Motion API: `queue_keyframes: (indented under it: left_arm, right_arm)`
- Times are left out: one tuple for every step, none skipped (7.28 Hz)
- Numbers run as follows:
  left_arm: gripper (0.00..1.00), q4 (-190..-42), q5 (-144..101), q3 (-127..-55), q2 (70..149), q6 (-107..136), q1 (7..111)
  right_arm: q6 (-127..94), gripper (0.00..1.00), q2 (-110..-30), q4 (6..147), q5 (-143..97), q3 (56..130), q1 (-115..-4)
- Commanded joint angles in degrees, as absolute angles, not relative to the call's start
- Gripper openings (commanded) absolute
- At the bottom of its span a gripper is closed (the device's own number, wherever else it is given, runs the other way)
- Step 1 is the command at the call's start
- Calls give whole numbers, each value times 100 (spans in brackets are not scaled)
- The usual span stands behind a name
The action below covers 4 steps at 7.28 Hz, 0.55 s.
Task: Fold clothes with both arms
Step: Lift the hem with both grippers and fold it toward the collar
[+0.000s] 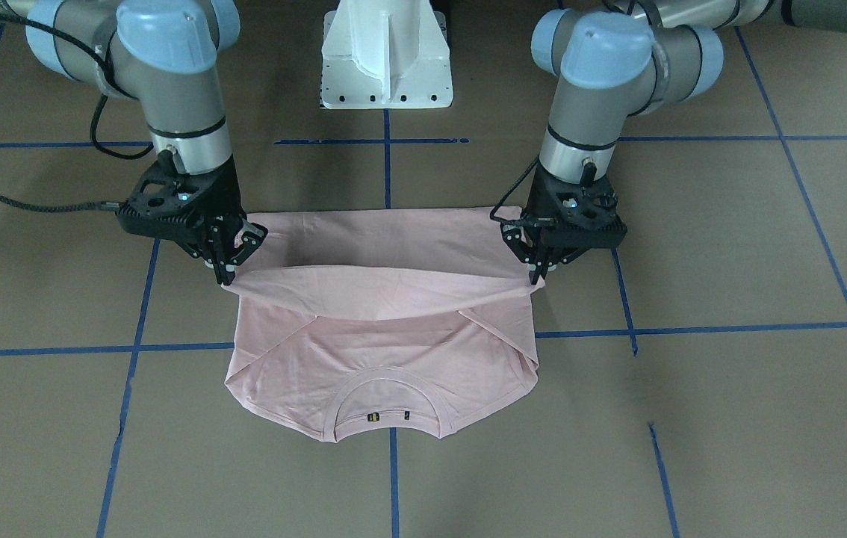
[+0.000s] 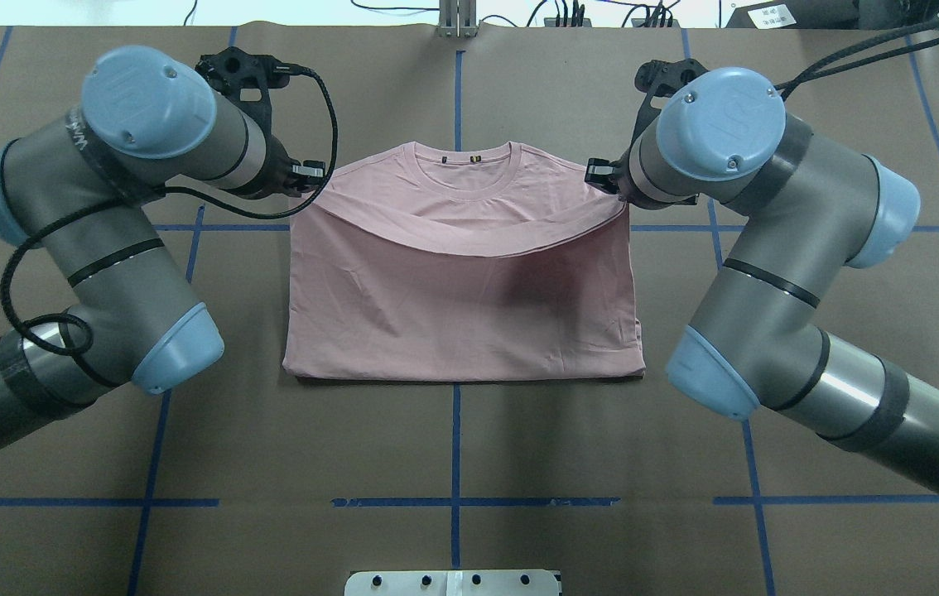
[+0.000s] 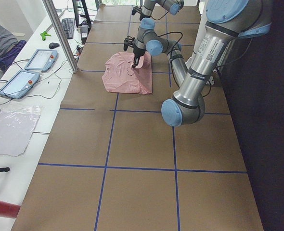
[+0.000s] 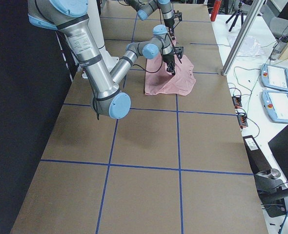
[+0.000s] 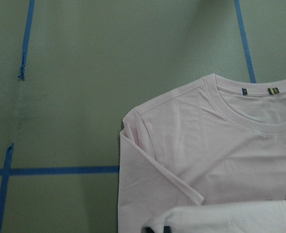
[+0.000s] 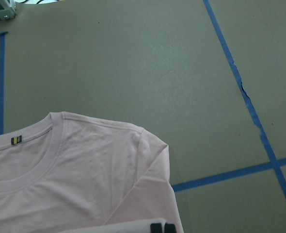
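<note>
Pale pink T-shirt (image 1: 386,351) at table (image 1: 730,246) centre, collar (image 1: 388,373) toward edge opposite robot. Left gripper (image 1: 538,275), right gripper (image 1: 225,275): jaws clamped on hem corners, hem raised over shirt body.

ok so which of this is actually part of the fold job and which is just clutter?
In the job:
T-shirt, one edge raised
left gripper, pinching one corner of that edge
right gripper, pinching the other corner

Lying about:
teach pendant
second pendant
keyboard
plastic sheet
white pedestal base
</note>
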State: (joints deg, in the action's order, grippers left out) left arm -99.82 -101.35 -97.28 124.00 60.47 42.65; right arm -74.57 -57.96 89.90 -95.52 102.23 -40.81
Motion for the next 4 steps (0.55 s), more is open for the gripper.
queue_keyframes:
  left_arm:
    - [0, -10903, -10064, -8522, 12708, 5977, 4385]
    - [0, -11290, -9994, -8047, 12822, 5977, 4421]
    - [0, -11538, -9819, -7555, 12997, 5872, 4430]
    - [0, -11662, -9817, -7350, 13034, 5828, 4438]
  right_arm:
    - [-7366, 0, -5381, 8151, -9554, 8901, -4280]
    - [-7270, 0, -5205, 7817, -9554, 8320, -4367]
    - [-7216, 0, -5038, 7544, -9562, 7827, -4446]
    - [-7164, 0, -4984, 7393, -9562, 7553, -4447]
